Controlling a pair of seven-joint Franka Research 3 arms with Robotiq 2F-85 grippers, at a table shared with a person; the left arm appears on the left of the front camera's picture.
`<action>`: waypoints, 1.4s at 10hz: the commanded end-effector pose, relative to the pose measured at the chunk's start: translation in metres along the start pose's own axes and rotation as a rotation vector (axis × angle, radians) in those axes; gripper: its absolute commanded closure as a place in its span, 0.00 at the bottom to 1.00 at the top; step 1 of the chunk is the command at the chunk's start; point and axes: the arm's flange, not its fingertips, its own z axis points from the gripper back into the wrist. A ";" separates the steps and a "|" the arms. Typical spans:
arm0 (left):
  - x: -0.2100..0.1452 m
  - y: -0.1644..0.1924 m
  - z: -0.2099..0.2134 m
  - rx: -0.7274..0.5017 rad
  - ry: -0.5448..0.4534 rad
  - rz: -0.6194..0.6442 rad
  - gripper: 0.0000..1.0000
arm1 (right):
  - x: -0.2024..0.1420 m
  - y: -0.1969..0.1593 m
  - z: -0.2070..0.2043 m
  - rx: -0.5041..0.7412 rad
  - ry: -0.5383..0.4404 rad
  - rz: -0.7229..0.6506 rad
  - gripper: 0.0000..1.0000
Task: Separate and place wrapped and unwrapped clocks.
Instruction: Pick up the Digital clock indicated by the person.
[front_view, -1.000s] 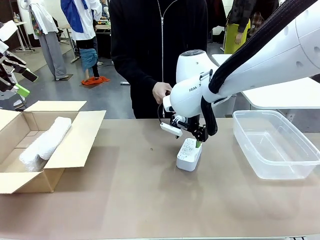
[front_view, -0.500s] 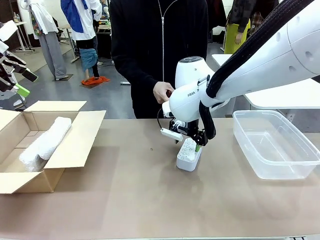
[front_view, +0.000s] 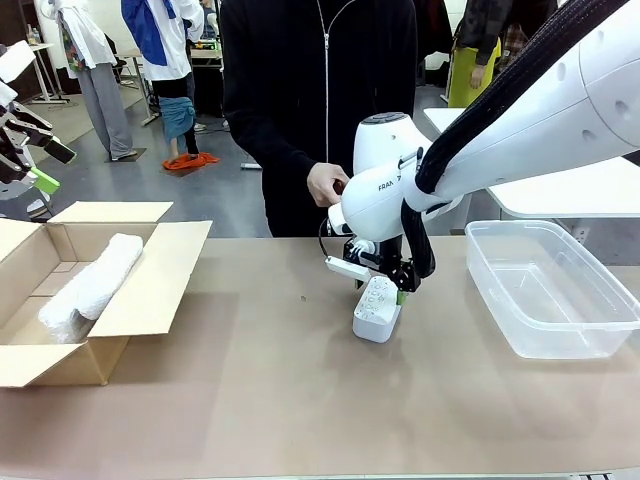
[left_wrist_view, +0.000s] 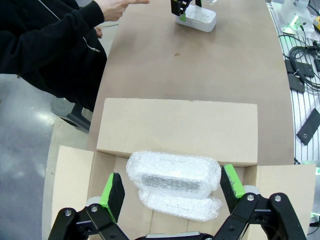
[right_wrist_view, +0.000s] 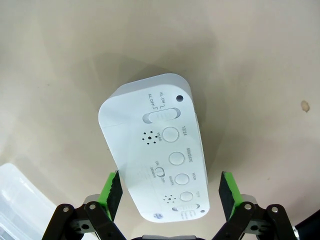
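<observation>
Nearest me, the open brown cardboard box (front_view: 60, 300) on the tabletop's (front_view: 250, 400) left holds two whitish bubble-wrapped oblong clocks (left_wrist_view: 172, 182), stacked; the left pincer (left_wrist_view: 170, 192) hangs above them, jaws spread wide, gripping nothing. Mid-tabletop lies the bare white rounded plastic clock (front_view: 378, 309), buttons facing up. The right pincer (right_wrist_view: 167, 192) straddles its end, green pads fully apart, not visibly touching it. The risk I see: the pads sit near one end, so closing there could let the smooth casing pivot or slip. Beyond, a clear plastic tub (front_view: 600, 315) waits, and a person's hand (front_view: 323, 184) hovers behind.
</observation>
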 end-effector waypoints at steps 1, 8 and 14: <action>-0.001 0.000 0.002 -0.003 -0.001 -0.008 0.00 | 0.002 0.009 -0.004 0.000 -0.006 0.037 0.00; -0.001 0.000 0.002 -0.003 -0.001 -0.008 0.00 | 0.008 -0.003 -0.030 0.002 -0.028 0.102 0.00; -0.001 0.000 0.002 -0.003 -0.001 -0.008 0.00 | 0.007 0.001 -0.028 0.032 -0.018 0.101 0.45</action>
